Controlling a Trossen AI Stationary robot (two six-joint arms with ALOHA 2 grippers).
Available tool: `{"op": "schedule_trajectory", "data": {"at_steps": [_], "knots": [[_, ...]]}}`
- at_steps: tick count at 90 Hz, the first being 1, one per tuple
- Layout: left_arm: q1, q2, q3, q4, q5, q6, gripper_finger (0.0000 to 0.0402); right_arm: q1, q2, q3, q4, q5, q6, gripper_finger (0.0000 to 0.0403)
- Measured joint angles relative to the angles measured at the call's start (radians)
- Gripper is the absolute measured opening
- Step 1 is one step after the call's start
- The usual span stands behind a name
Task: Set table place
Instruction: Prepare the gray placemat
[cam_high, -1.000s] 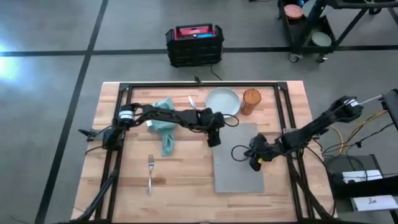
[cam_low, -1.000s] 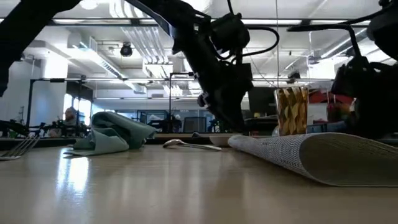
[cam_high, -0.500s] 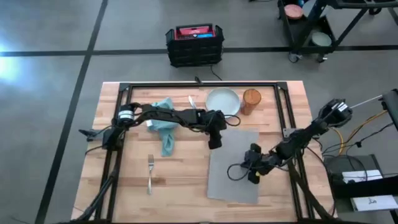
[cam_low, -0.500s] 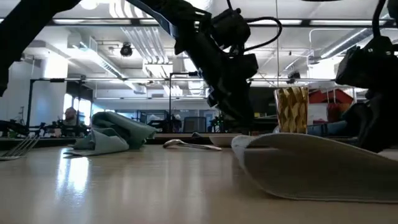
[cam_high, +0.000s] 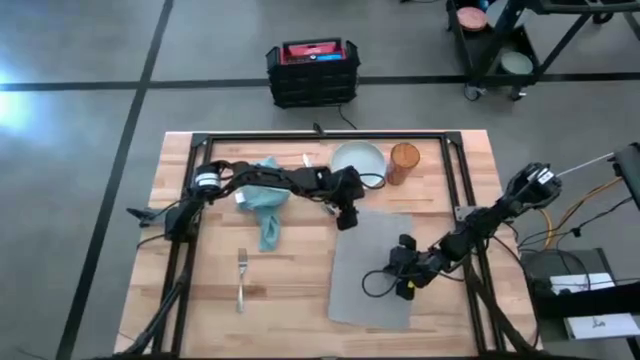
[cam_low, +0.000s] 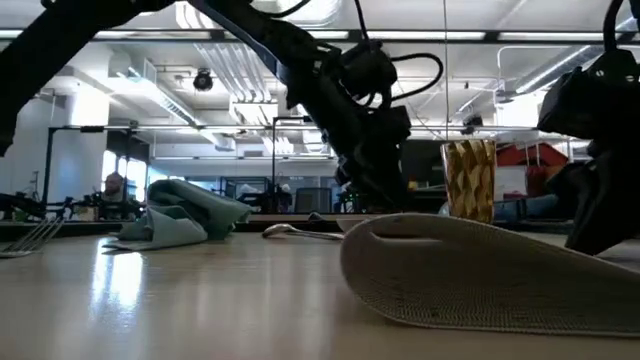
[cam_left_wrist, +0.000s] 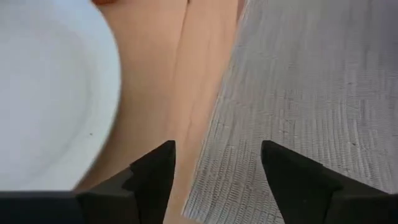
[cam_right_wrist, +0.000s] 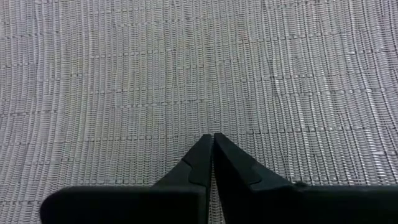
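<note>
Toward the bench's (cam_high: 300, 290) right front, right claw (cam_high: 403, 283) pressed together on the placemat (cam_high: 370, 270), left claw (cam_high: 347, 215) spread beside the plate (cam_high: 358, 160), amber glass (cam_high: 404, 160), napkin (cam_high: 265, 205), fork (cam_high: 242, 275) apart.

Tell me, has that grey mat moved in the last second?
Yes. The grey placemat has slid toward the table's near edge and slightly leftward, away from the amber glass, dragged by the right gripper.

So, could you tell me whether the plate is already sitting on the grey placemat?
No, in the high view the plate rests on bare table beside the amber glass, beyond the placemat.
</note>
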Motion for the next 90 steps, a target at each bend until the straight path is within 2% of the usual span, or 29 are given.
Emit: {"op": "schedule_trajectory", "data": {"at_steps": [25,49,68,77,90], "knots": [[0.003,0.004,-0.011,0.0,0.006,0.066,0.0201,0.0,-0.002,-0.001,-0.001,0.002,-0.01,0.0002],[0.003,0.022,-0.018,0.002,0.01,0.084,0.0198,0.0,-0.002,-0.003,0.003,0.006,-0.01,0.0002],[0.004,0.034,-0.018,0.006,0.097,0.084,0.0192,0.002,-0.001,-0.004,0.008,0.021,-0.01,0.0002],[0.002,0.033,-0.018,-0.001,0.111,0.081,0.0178,0.002,-0.001,-0.004,0.01,0.022,-0.022,0.0002],[0.002,0.031,-0.018,-0.008,0.189,0.076,0.015,0.002,-0.001,-0.004,0.01,0.024,-0.037,0.0002]]}}
